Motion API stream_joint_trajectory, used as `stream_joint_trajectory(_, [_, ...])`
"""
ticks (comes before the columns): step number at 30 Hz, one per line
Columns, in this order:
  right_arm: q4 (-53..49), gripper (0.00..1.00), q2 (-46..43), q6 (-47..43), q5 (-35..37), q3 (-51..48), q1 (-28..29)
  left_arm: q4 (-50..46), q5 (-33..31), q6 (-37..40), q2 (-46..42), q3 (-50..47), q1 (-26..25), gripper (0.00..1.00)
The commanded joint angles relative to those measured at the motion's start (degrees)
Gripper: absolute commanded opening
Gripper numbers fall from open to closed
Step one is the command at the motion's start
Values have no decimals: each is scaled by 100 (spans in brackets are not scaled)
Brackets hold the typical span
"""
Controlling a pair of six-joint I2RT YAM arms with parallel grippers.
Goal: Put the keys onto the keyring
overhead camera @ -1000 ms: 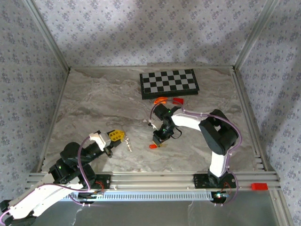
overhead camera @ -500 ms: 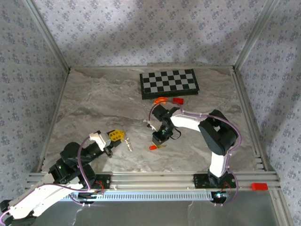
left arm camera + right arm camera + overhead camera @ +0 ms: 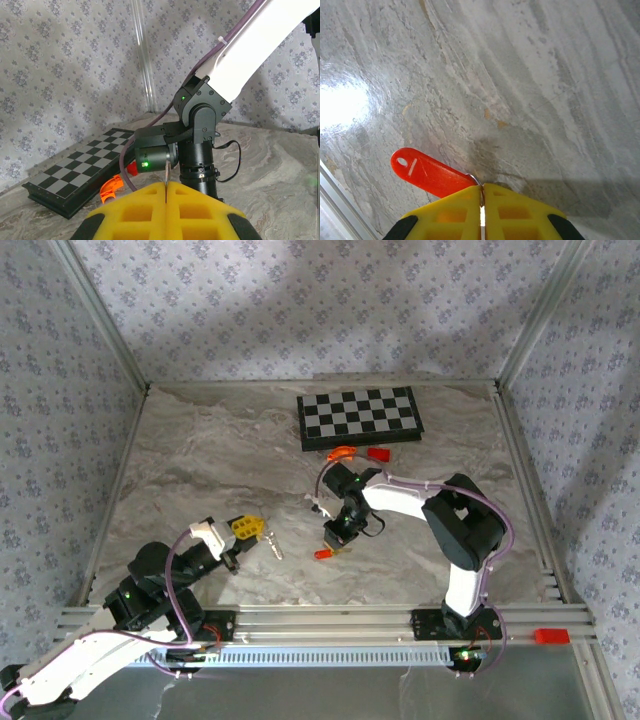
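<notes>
The keys [image 3: 427,172] are a small red oblong tag with a little silver ring at one end. My right gripper [image 3: 481,192] is shut on that ring, and the tag sticks out to the left just above the marble table. From above, the keys [image 3: 322,553] lie at the tip of the right gripper [image 3: 335,540], near the table's middle. My left gripper [image 3: 250,529] is raised at the front left, shut on the silvery keyring [image 3: 272,545], which trails out to its right. A thin metal sliver of the keyring [image 3: 165,175] pokes up between the left gripper's [image 3: 165,187] closed yellow pads.
A black-and-white chessboard [image 3: 360,417] lies at the back of the table. An orange curved piece [image 3: 341,452] and a red block [image 3: 378,454] lie just in front of it. The right arm [image 3: 200,130] stands straight ahead of the left gripper. Patterned walls enclose the table.
The right gripper's jaws have closed on the red tag's ring, and the tag has shifted slightly to the left. The left arm has not moved.
</notes>
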Motion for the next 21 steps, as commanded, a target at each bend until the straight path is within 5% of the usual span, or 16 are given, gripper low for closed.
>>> stream_joint_trajectory(1, [-199, 9, -157, -100, -69, 15, 37, 181, -116, -72, 35, 116, -29, 0])
stream_joint_trajectory(21, [721, 0, -1146, 222, -373, -758, -81, 162, -180, -29, 114, 204, -28, 0])
